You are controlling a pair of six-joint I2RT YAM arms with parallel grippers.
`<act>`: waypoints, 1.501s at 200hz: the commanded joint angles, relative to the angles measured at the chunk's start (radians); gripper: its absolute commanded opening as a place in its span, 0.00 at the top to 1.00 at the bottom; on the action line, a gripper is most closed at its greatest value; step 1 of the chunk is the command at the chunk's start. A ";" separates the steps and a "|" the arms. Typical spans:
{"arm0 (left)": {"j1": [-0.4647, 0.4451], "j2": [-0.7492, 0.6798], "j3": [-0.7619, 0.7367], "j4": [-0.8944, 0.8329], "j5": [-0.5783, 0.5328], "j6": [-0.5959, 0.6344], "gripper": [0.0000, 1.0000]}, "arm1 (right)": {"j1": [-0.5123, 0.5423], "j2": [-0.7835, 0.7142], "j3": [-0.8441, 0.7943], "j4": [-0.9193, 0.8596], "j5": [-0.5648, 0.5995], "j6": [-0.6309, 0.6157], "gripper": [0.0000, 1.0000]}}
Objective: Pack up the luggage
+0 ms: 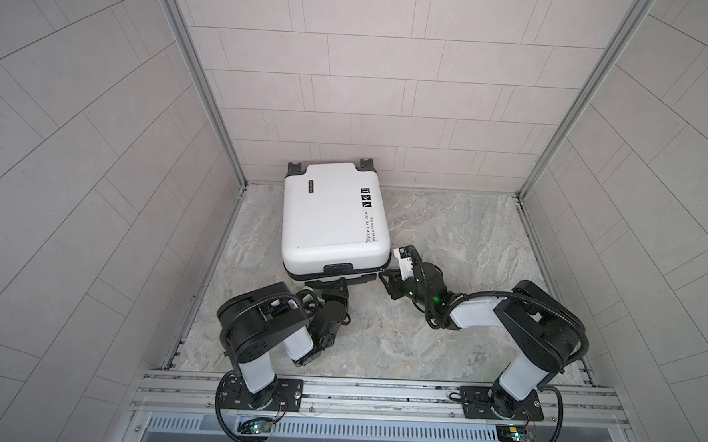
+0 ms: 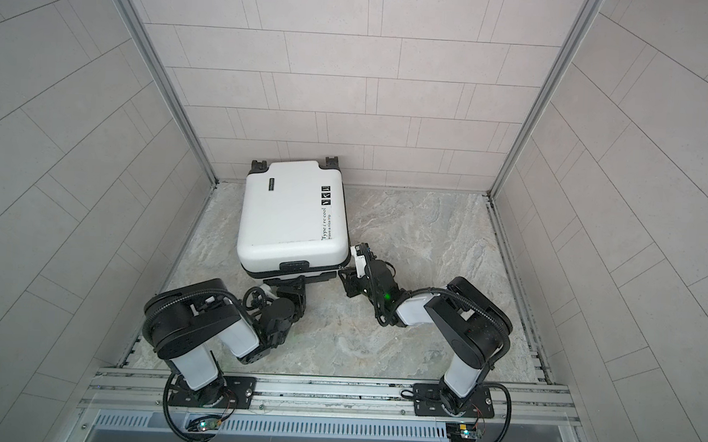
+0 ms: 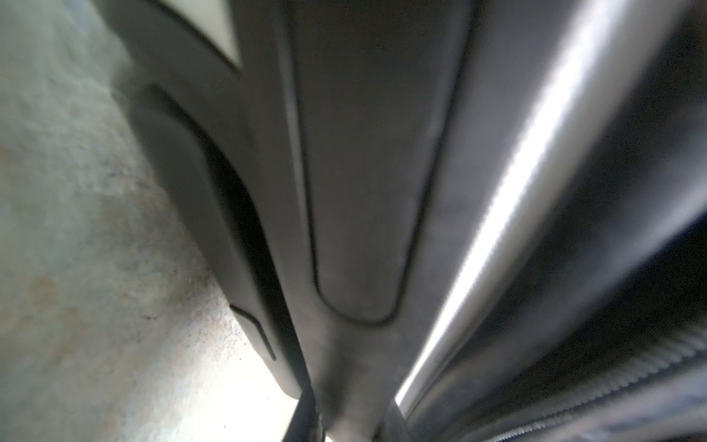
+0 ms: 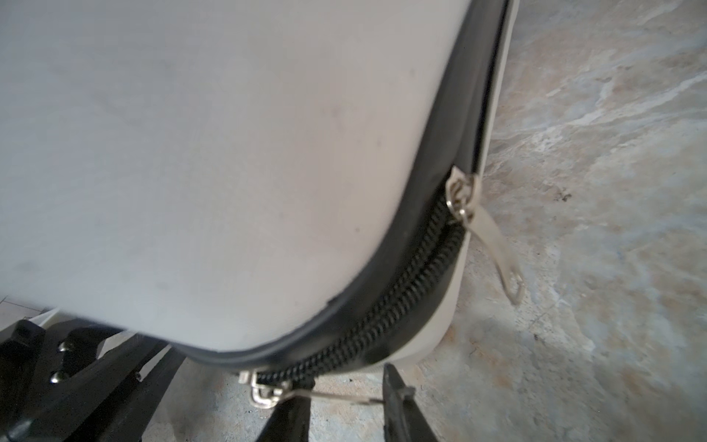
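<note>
White luggage (image 1: 335, 221) (image 2: 292, 219) lying flat, lid up, on the marble surface (image 1: 447, 235) near its far left corner, wheels (image 1: 365, 164) at the far edge, handle (image 1: 338, 267) facing the near edge. At the near right corner of the shell, a zipper slider (image 4: 264, 390) with its metal pull (image 4: 333, 398) between the fingers (image 4: 401, 405) of the right gripper (image 4: 340, 411): fingers apart, not clamped, pull tip reaching one of them. Second slider (image 4: 463, 195) farther along, its pull hanging free. Left gripper (image 1: 332, 283) tucked at the near side below the handle; cannot tell whether clenched or released, wrist view too close and blurred.
</note>
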 commanded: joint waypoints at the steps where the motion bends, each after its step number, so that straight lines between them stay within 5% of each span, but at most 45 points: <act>1: 0.003 -0.003 0.017 0.017 0.005 0.049 1.00 | 0.004 0.010 0.017 0.063 -0.021 0.012 0.72; 73: 0.004 -0.011 0.013 0.018 0.006 0.049 1.00 | -0.010 -0.004 0.017 0.055 -0.037 0.029 1.00; 144: 0.004 -0.035 -0.003 0.016 0.012 0.054 1.00 | -0.036 -0.041 -0.020 0.034 -0.055 0.056 1.00; 188: 0.004 -0.059 -0.024 0.018 0.013 0.065 1.00 | -0.078 -0.086 -0.105 0.061 -0.023 0.084 0.70; 229: 0.003 -0.078 -0.053 0.017 0.026 0.067 1.00 | -0.070 -0.207 -0.175 0.078 0.024 -0.001 0.67; 255: 0.003 -0.097 -0.072 0.017 0.038 0.079 1.00 | -0.017 -0.297 -0.094 -0.187 0.066 -0.154 0.64; 300: 0.002 -0.124 -0.089 0.016 0.055 0.093 1.00 | -0.015 -0.340 -0.113 -0.180 0.107 -0.134 0.64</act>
